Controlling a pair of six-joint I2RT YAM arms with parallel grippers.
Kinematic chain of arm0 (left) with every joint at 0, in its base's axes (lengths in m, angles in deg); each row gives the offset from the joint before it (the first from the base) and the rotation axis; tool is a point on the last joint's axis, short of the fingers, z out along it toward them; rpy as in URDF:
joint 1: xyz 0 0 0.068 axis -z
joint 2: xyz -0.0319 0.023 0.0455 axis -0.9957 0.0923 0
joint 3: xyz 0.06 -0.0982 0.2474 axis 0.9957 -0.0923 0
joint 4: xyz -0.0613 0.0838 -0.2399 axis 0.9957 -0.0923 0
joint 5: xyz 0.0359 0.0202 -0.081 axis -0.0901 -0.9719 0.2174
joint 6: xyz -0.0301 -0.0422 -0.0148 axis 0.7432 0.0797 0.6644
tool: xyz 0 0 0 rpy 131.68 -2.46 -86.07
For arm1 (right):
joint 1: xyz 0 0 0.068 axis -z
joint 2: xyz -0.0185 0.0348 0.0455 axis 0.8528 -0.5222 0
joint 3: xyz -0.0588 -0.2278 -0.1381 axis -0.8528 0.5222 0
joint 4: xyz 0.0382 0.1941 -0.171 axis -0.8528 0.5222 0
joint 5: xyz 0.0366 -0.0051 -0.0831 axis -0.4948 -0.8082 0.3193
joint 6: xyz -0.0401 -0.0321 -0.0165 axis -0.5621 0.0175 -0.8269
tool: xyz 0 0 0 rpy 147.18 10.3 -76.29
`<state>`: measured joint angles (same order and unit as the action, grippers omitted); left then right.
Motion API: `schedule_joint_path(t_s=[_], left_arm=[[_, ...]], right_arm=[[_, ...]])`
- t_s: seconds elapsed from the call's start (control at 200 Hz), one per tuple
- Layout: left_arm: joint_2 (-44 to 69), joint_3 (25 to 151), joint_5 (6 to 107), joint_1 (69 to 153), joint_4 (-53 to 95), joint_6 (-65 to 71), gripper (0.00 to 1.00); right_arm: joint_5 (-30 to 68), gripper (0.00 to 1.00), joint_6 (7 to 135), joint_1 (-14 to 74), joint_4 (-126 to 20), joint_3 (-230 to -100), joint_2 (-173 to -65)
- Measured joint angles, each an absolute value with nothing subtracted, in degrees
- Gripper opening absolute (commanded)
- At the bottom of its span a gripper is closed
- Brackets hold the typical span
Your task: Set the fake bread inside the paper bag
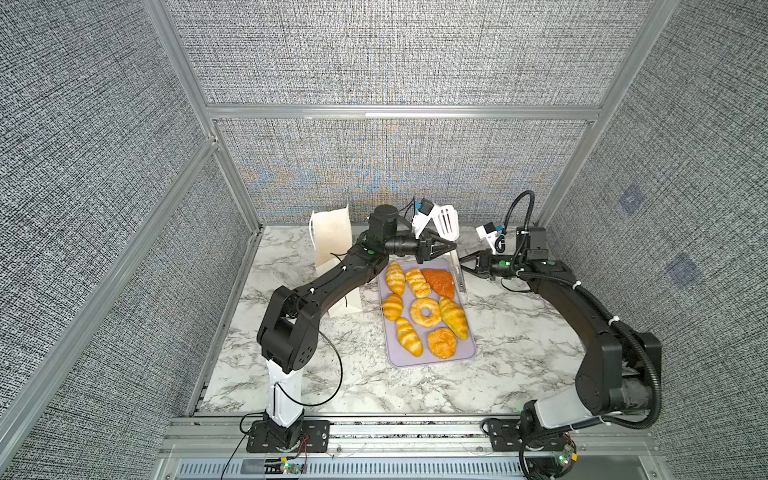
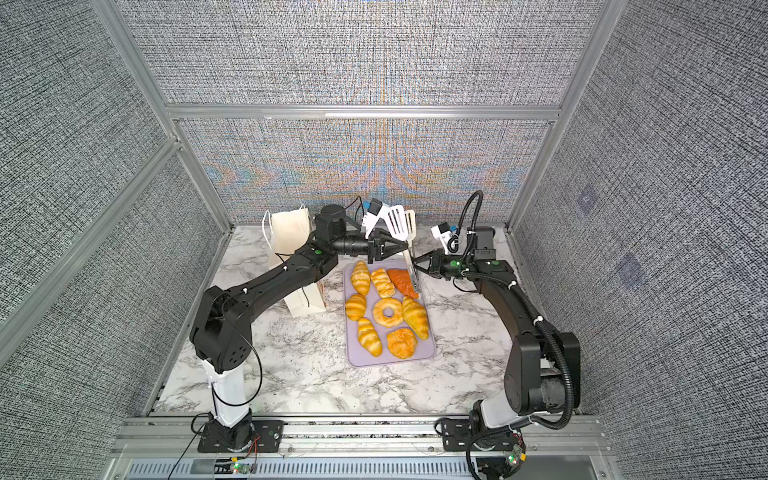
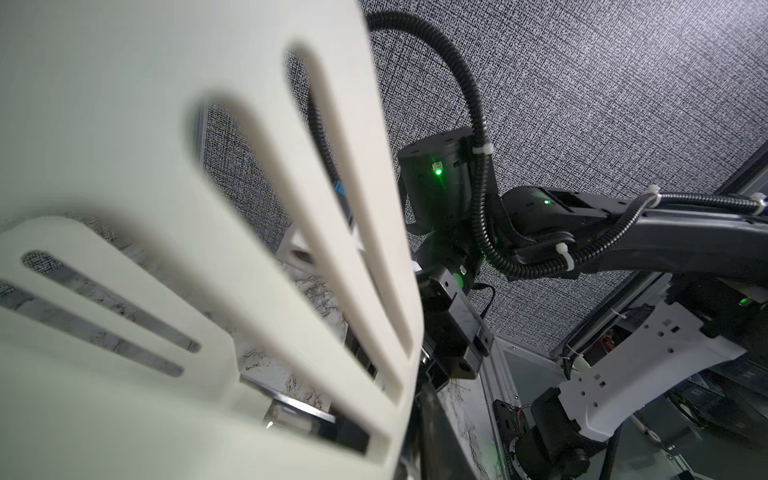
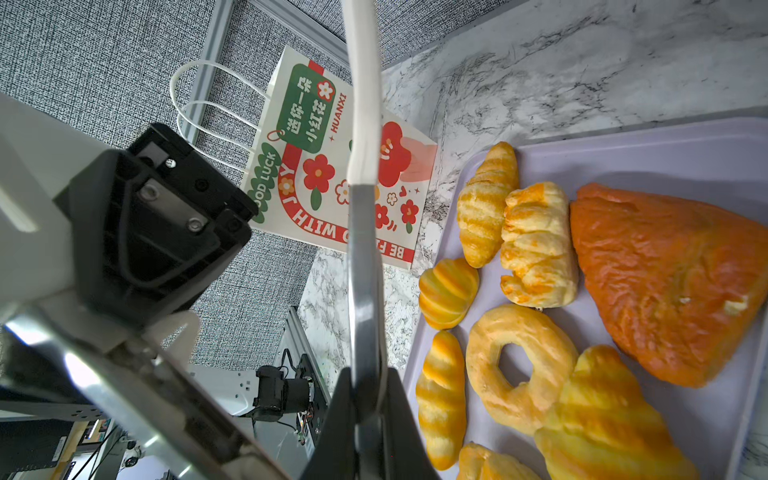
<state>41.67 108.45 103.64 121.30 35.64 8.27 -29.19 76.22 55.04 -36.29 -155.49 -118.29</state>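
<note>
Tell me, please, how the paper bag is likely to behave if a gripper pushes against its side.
The paper bag would probably tip or slide rather than resist: it stands tall on a narrow base on the smooth marble table. It is likely light, since all eight pastries lie on the tray. Its thin walls may crumple.

Both top views look steeply down from the front onto the whole table (image 1: 519, 353), toward the back wall (image 1: 395, 166). The left wrist view, hard against the tongs (image 3: 124, 145), faces the right arm (image 3: 685, 232). The right wrist view looks closely across tray (image 4: 685, 145) and bag (image 4: 316, 137), also in both top views.
</note>
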Motion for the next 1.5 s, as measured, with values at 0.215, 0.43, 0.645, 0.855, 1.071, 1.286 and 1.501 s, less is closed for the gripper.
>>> schedule_joint_path(t_s=[0.215,0.43,0.645,0.855,1.071,1.286,1.501], left_arm=[[42.2,108.6,105.5,121.3,37.7,10.6,0.09],[42.3,108.1,105.3,121.4,40.9,12.3,0.07],[42.0,107.1,105.8,121.4,43.8,14.3,0.06],[41.2,106.2,105.6,121.5,46.0,15.4,0.06],[41.2,105.8,105.7,121.7,48.4,16.8,0.06],[41.2,105.8,105.7,122.4,48.8,17.5,0.06],[41.2,105.8,105.7,123.2,48.8,17.5,0.06]], right_arm=[[-30.0,0.12,75.0,55.0,-36.1,-155.5,-118.3],[-28.1,0.49,73.6,55.0,-34.7,-155.9,-116.9],[-22.8,0.97,72.4,56.7,-34.8,-154.0,-112.7],[-21.4,0.99,74.1,58.6,-41.2,-147.1,-105.2],[-23.7,0.99,78.6,59.1,-52.4,-140.4,-100.2],[-28.0,0.99,86.8,58.8,-63.2,-134.9,-99.8],[-29.5,0.96,90.5,56.5,-69.4,-134.0,-100.4]])
